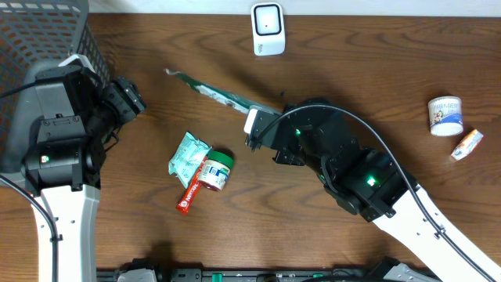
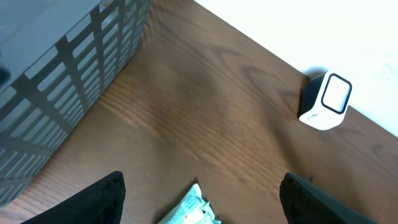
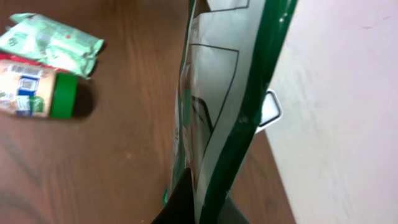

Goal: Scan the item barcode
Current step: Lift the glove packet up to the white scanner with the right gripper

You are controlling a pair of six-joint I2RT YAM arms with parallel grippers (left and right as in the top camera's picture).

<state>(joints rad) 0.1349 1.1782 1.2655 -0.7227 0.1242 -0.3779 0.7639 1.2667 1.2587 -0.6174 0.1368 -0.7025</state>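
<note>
My right gripper (image 1: pixel 252 129) (image 3: pixel 202 208) is shut on the near end of a long flat green-and-white packet (image 1: pixel 210 92) (image 3: pixel 217 93). The packet stands edge-up and reaches toward the table's back left. The white barcode scanner (image 1: pixel 268 29) (image 2: pixel 326 99) stands at the back edge; in the right wrist view only a corner of the scanner (image 3: pixel 269 109) shows behind the packet. My left gripper (image 1: pixel 133 98) (image 2: pixel 202 180) hangs open near the basket, holding nothing, with a mint-green pouch (image 2: pixel 189 211) on the table below it.
A grey plastic basket (image 1: pixel 47 31) (image 2: pixel 56 93) fills the back left corner. The mint pouch (image 1: pixel 188 154), a green-lidded jar (image 1: pixel 215 171) (image 3: pixel 37 96) and a red stick pack (image 1: pixel 188 196) lie mid-table. A white tub (image 1: pixel 445 115) and small tube (image 1: pixel 466 145) sit far right.
</note>
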